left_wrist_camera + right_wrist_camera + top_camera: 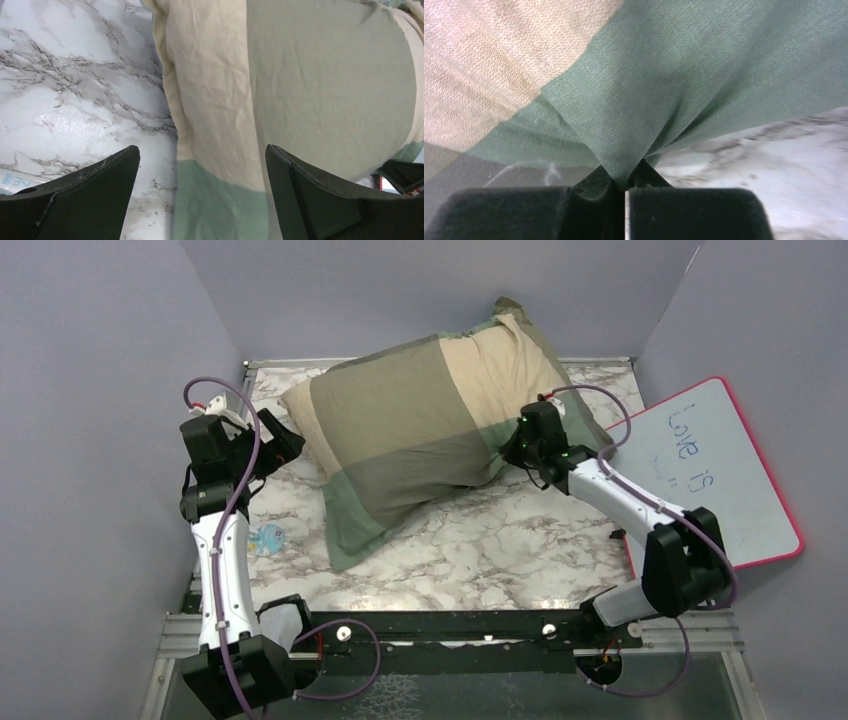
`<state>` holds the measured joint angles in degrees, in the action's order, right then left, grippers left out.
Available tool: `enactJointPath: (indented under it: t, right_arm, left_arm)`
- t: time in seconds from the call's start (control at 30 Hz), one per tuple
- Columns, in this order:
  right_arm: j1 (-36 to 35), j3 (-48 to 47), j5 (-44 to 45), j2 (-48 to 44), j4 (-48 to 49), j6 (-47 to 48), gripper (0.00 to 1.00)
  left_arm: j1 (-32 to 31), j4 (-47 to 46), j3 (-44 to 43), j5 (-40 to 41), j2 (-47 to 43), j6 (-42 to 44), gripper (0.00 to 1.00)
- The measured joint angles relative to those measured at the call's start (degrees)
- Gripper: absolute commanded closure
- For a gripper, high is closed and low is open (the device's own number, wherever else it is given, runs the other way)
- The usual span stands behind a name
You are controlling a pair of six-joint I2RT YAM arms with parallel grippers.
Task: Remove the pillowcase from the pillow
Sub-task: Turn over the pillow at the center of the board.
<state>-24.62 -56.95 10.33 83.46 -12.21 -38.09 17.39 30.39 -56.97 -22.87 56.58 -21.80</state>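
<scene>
Marble-pattern white/grey surface (480, 550), boxed in by plain lilac-grey walls (90, 360) on left, back and right. Large soft cloth pillowcase w/ olive, sage-green and cream colour blocks (430, 430) lay diagonally across the far-centre of the surface, plump and filled. Its far right corner rose against the back wall. Loose sage-green flap at its near-left end lay flat on the marble. Pillow itself was hidden inside the case, no white showing.

Right end effector (512, 450) was at the case's right near edge. In right wrist view the fingers (594, 182) were pressed together, clamped on a puckered fold of sage-green cloth, w/ creases fanning up from the pinch. Cream block was at upper left of that view, marble at lower right.

Left end effector (285, 445) sat just beside the case's left end, jaws wide apart, gripping nothing. Left wrist view: both dark fingers (95, 185) were spread, w/ cream, olive and sage blocks beyond them. Couldn't tell if they touched the cloth.

Pink-rimmed whiteboard w/ handwritten "Love is" (715, 475) leaned at the right side, beside the right arm. Small light-blue flat item (268, 538) lay on the marble near the left arm; too small to ID.
</scene>
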Motion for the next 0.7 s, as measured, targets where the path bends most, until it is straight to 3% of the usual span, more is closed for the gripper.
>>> enactJointPath:
  t: [0.03, 0.13, 0.33, 0.43, 0.57, 0.6, 0.7]
  right_arm:
    - [1.01, 0.07, -0.87, -0.98, -1.18, 1.09, 0.58]
    - [2.14, -1.16, -4.59, -3.06, -4.59, 4.57, 0.39]
    - [1.81, -3.98, -15.91, -8.04, -7.23, 8.48, 0.23]
    - [1.79, -7.23, -21.9, -9.01, -7.63, 9.66, 0.14]
    - [1.25, -11.74, -26.88, -8.68, -7.76, 10.03, 0.12]
    - [0.96, -12.96, -27.58, -8.35, -7.87, 10.1, 0.12]
    - [0.09, -17.27, -28.28, -6.58, -8.9, 10.64, 0.1]
  left_arm:
    - [0.0, -0.26, -0.48, -0.04, 0.37, 0.26, 0.02]
    - [0.0, -1.07, -0.68, -1.33, 2.89, 0.66, 0.01]
    - [-0.04, -9.35, 3.23, -9.4, 11.3, -2.64, 0.04]
    - [-1.14, -17.59, 7.76, -14.64, 15.52, -7.8, 0.24]
    - [-9.18, -25.35, 10.58, -16.79, 22.08, -12.11, 0.86]
    - [-11.8, -26.97, 10.97, -16.57, 22.49, -13.22, 0.96]
    - [-16.76, -30.01, 13.57, -14.82, 19.52, -15.02, 1.0]
